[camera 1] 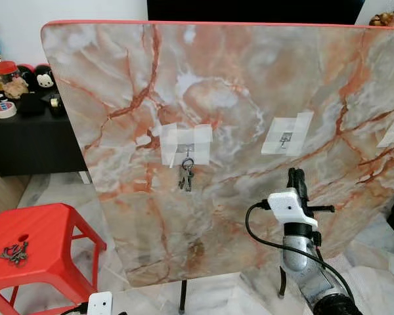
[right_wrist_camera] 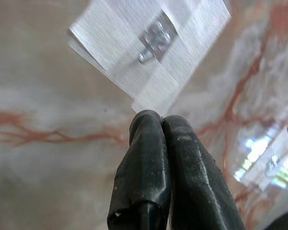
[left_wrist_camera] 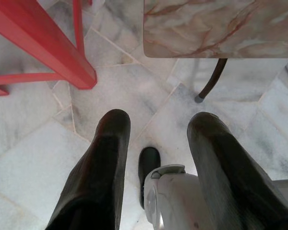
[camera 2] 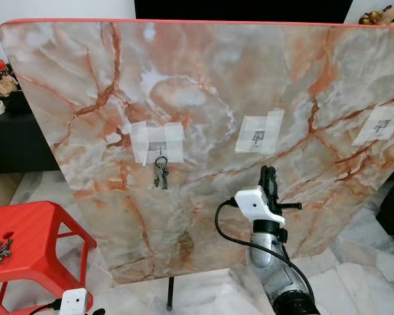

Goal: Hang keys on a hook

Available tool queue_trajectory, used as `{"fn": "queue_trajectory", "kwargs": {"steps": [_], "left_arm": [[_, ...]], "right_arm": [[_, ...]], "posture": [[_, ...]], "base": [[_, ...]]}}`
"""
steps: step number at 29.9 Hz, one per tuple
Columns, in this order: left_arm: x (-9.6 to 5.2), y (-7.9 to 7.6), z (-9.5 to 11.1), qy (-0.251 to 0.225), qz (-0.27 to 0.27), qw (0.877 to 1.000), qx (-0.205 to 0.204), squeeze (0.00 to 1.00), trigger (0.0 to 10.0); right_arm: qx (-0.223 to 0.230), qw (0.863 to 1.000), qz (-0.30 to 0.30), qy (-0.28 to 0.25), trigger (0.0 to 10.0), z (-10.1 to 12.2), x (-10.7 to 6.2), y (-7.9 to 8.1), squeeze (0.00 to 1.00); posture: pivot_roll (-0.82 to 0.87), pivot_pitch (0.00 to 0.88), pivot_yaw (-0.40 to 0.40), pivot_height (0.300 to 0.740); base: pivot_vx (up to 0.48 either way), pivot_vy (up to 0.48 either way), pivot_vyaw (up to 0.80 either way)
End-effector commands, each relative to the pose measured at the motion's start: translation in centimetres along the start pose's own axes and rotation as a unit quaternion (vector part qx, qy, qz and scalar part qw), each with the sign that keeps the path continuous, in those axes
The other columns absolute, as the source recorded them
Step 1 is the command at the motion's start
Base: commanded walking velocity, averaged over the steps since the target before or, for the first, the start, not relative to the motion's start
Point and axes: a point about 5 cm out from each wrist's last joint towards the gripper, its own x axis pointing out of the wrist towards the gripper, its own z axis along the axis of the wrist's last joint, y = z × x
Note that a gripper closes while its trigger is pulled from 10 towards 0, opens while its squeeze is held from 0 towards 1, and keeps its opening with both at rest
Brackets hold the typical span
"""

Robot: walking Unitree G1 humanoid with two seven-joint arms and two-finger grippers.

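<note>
A bunch of keys [camera 1: 186, 175] hangs from the left hook [camera 1: 187, 153], which is taped to the upright marbled board [camera 1: 236, 85]. A second taped hook [camera 1: 285, 138] in the middle holds nothing; it also shows close ahead as the hook [right_wrist_camera: 153, 40] in the right wrist view. My right gripper [camera 1: 295, 178] is raised just below that middle hook, its fingers [right_wrist_camera: 156, 158] pressed together with nothing between them. My left gripper [left_wrist_camera: 156, 139] hangs low over the floor, open and empty. Another bunch of keys [camera 1: 13, 252] lies on the red stool [camera 1: 46, 230].
A third taped hook [camera 2: 379, 126] sits near the board's right edge. The board's thin black leg [camera 1: 182, 295] stands on the marble floor. A dark low cabinet [camera 1: 33, 138] with toys and a tape roll stands behind at the left.
</note>
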Motion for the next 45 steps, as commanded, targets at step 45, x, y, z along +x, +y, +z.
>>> {"fn": "queue_trajectory", "kwargs": {"steps": [45], "left_arm": [[0.1,-0.7,0.1,-0.001,-0.007,1.0,0.006,0.0,10.0]], "right_arm": [[-0.035,0.999,-0.006,-0.04,10.0,2.0,3.6,-0.2,0.0]], "posture": [[0.04,0.0,-0.07,0.74]], "base": [[0.0,0.0,0.0]]}}
